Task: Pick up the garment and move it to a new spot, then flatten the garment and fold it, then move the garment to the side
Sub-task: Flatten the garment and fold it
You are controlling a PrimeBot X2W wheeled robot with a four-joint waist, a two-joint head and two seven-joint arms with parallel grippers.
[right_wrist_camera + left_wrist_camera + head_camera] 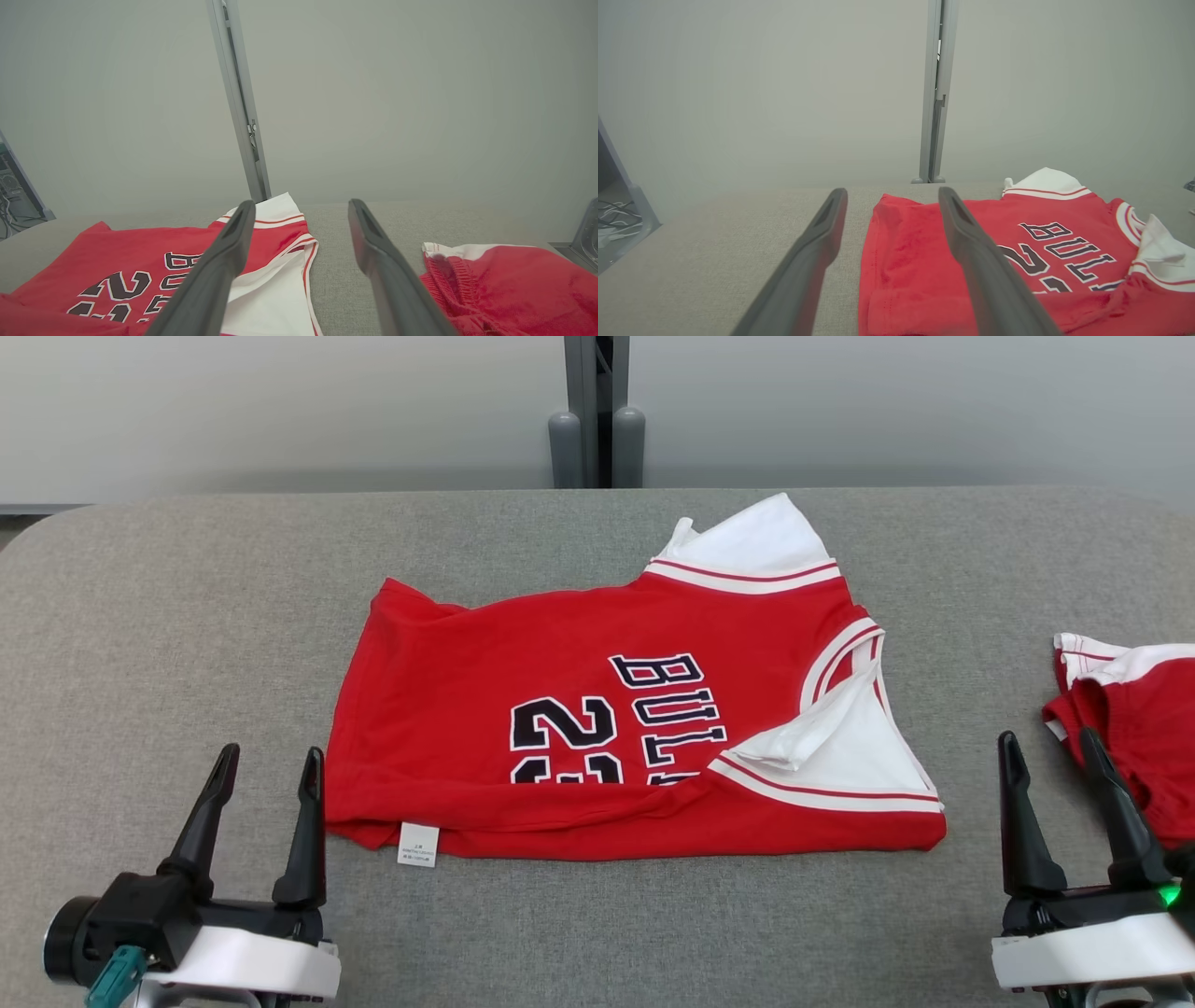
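At your left, the left pincer (272, 751) sits over the grey worktop (187, 616) with its two dark fingers spread and nothing between them. Its inner finger is just beside the hem end of the garment (560, 709). The garment lies in the middle of the worktop, turned sideways with the hem to your left and the collar and white sleeves to your right. Its near edge is folded over, cutting off the lower part of "23" and "BULLS". A small white label (417, 845) pokes out at the near left corner. Further right, the right pincer (1047, 737) is also spread and holds nothing. It stands between the garment and the red shorts (1144, 728), which lie at the worktop's right edge.
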